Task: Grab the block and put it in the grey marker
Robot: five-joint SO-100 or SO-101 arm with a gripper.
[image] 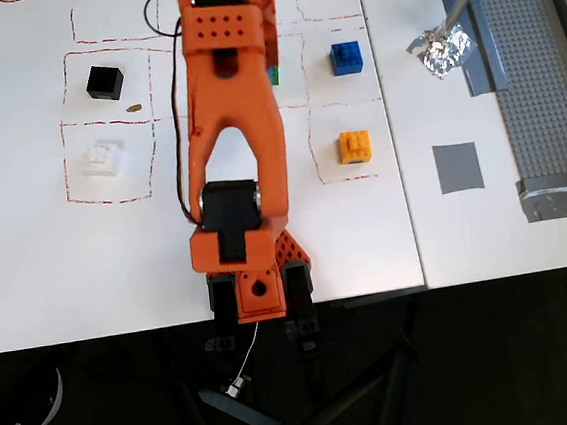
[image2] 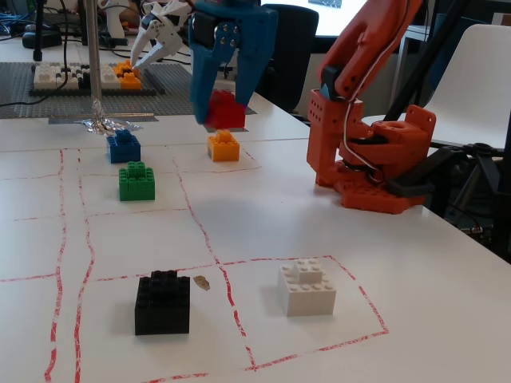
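The red block point(image2: 226, 110) is held clear of the table, clamped between the blue fingers of the gripper point(image2: 225, 120), which are closed against its sides. In the fixed view it hangs above the orange brick point(image2: 223, 146). The grey marker point(image: 458, 168) is seen lying bare, well apart, in the overhead view.
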